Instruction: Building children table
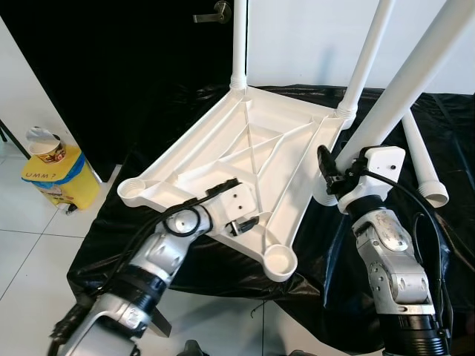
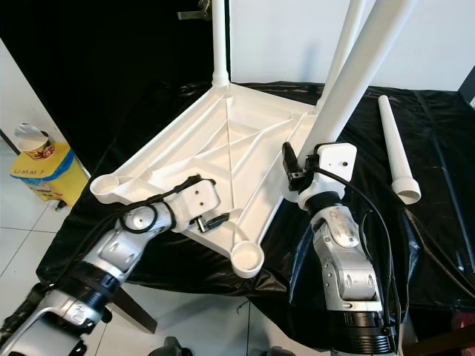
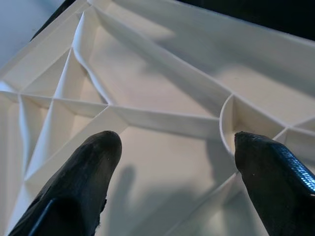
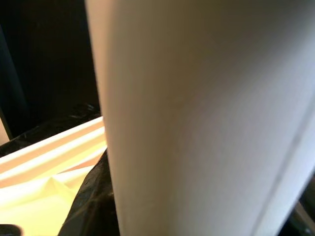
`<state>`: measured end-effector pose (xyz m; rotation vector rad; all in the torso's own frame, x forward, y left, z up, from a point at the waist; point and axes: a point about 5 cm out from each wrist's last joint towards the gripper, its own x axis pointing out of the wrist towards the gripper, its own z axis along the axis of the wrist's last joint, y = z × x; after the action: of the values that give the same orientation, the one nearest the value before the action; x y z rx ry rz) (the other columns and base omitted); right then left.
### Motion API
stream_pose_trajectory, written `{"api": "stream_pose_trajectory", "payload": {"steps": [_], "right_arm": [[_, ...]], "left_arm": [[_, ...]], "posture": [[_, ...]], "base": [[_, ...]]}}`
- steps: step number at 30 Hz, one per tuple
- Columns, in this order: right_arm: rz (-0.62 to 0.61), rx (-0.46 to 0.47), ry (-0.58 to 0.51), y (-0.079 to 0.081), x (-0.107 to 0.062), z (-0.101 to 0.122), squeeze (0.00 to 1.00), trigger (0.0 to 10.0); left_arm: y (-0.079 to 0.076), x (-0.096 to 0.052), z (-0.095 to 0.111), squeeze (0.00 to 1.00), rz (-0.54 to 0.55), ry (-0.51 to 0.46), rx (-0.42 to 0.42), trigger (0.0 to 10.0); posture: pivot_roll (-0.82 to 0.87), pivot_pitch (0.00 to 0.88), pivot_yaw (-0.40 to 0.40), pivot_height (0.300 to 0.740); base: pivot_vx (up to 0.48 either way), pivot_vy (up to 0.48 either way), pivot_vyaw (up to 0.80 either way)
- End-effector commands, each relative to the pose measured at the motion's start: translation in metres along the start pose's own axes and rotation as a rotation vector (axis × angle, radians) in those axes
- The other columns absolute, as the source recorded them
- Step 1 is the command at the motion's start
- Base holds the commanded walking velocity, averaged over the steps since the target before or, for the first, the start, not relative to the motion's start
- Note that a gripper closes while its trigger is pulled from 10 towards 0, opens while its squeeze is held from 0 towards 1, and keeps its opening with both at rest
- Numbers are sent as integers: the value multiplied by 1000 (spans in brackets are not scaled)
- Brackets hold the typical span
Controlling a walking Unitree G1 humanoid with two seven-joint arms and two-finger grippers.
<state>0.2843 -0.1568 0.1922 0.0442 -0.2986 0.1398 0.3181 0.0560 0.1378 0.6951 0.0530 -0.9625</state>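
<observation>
Two grippers: left gripper [image 1: 245,222] wide open over tabletop [image 1: 252,141], right gripper [image 1: 332,178] clasping leg [image 1: 404,89].

Head stereo downward (wrists close-up)

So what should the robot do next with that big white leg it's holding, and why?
Probably swing the white leg in the right gripper over to the empty round socket at the near corner of the upside-down tabletop and lower its end in. Two legs already stand in the far corners, this socket is bare, and the left gripper, fingers open, moves just above the tabletop beside it.
</observation>
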Motion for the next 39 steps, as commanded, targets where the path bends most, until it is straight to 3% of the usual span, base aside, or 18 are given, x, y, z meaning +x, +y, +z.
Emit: {"api": "stream_pose_trajectory", "payload": {"steps": [1,2,3,5,8,13,18,21,23,33,39], "right_arm": [[-2,-6,-12,1,1,1,0,10000],[-3,-5,-10,1,0,0,0,10000],[-3,-5,-10,1,0,0,0,10000],[-5,-4,-8,1,-1,0,0,10000],[-5,-3,-5,1,-2,-1,0,10000],[-3,4,11,0,-3,-4,0,10000],[10,7,22,2,-5,-7,0,10000],[22,8,31,3,-8,-9,0,10000],[41,1,57,3,-14,-13,0,10000],[32,-14,91,-3,-25,-17,0,10000],[37,-18,108,-3,-32,-18,0,10000]], "left_arm": [[23,-2,3,0,396,-6,-58,10000],[25,-4,7,0,406,-39,-125,10000],[25,-4,7,0,406,-39,-125,10000],[30,-11,12,0,398,-114,-218,10000],[32,-16,13,0,382,-158,-243,10000],[31,-26,5,0,361,-154,-228,10000],[13,-42,5,0,233,-216,-180,10000],[6,-46,2,0,189,-200,-177,10000],[-8,-53,-2,0,98,-185,-156,10000],[-32,-69,-11,0,-86,-150,-88,10000],[-37,-70,-16,0,-96,-112,-69,10000]], "posture": [[-43,50,5,740],[-42,49,5,740],[-42,49,5,740],[-39,48,4,740],[-37,48,3,740],[-26,47,-5,740],[-16,46,-15,740],[-13,44,-20,740],[-9,48,-30,740],[-12,69,-40,740],[-16,86,-46,740]], "base": [[0,0,0],[0,0,0],[0,0,0],[0,0,0],[0,0,0],[0,0,0],[0,0,0],[0,0,0],[0,0,0],[0,0,0],[0,0,0]]}}
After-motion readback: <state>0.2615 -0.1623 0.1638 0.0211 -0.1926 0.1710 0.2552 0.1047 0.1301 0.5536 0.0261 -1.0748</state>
